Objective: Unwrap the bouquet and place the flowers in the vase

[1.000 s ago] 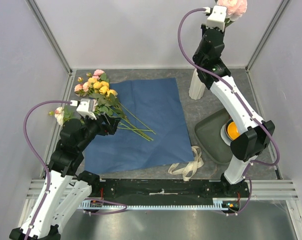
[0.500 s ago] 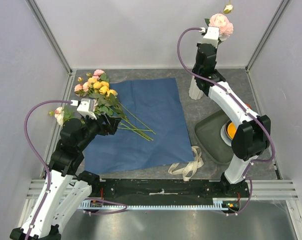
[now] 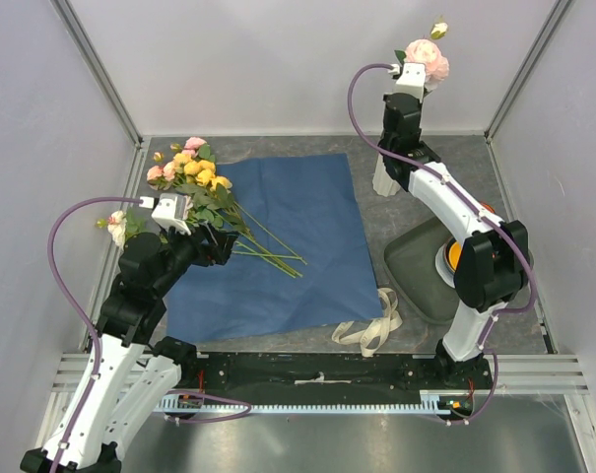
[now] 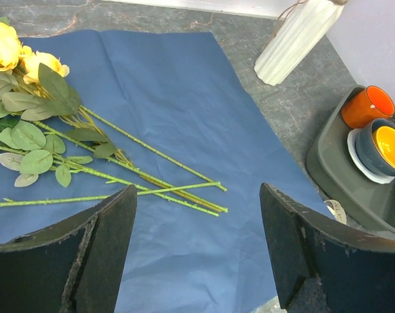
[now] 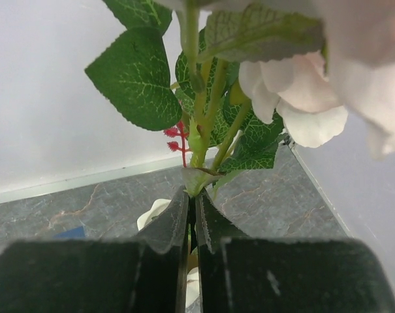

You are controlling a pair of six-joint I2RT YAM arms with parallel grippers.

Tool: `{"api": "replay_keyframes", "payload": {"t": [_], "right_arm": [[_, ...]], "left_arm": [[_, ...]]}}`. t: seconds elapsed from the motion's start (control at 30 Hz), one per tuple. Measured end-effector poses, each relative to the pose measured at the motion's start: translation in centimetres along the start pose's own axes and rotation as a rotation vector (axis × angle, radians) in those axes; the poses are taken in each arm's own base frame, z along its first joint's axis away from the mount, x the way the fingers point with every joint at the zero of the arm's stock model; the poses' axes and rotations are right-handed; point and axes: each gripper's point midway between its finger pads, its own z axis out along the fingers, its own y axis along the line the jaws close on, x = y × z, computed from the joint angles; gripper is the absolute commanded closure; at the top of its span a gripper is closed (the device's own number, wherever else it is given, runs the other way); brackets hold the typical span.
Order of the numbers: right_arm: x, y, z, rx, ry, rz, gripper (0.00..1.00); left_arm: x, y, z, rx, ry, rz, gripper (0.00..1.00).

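Observation:
My right gripper (image 3: 414, 75) reaches up at the back right, shut on the green stem of a pink rose (image 3: 428, 57); in the right wrist view the fingers (image 5: 192, 195) pinch the stem with only a thin gap. Directly below stands the white ribbed vase (image 3: 385, 175), its rim (image 5: 150, 212) showing behind the fingers. The other flowers (image 3: 192, 173), yellow and pink, lie on the flat blue paper (image 3: 298, 246) with stems (image 4: 151, 179) pointing right. Above the paper's left edge my left gripper (image 3: 215, 242) hangs open and holds nothing (image 4: 197, 190).
A dark grey tray (image 3: 412, 266) with an orange cup (image 3: 458, 258) sits to the right of the paper. The cream ribbon (image 3: 376, 322) lies loose near the front edge. One pale rose (image 3: 116, 225) lies by the left wall.
The right arm has brought the pink rose down and slightly left, over the vase. The left arm and the flowers on the paper have stayed put.

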Motion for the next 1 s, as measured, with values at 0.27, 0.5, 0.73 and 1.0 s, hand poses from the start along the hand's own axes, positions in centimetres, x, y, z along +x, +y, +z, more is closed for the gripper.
{"api": "replay_keyframes", "payload": {"t": [0.27, 0.5, 0.73, 1.0], "right_arm": [[0.8, 0.1, 0.3, -0.012, 0.02, 0.01, 0.59], [1.6, 0.3, 0.0, -0.026, 0.097, -0.009, 0.15], [2.0, -0.7, -1.9, -0.026, 0.207, 0.005, 0.02], [0.5, -4.0, -9.3, -0.106, 0.253, 0.089, 0.02]], "left_arm": [[-0.2, 0.2, 0.1, -0.008, -0.006, -0.002, 0.16], [-0.1, 0.5, 0.3, -0.01, 0.003, -0.007, 0.14], [0.4, 1.0, 0.8, -0.025, 0.028, -0.015, 0.14], [1.4, 1.7, 2.0, -0.037, 0.083, -0.033, 0.19]]}}
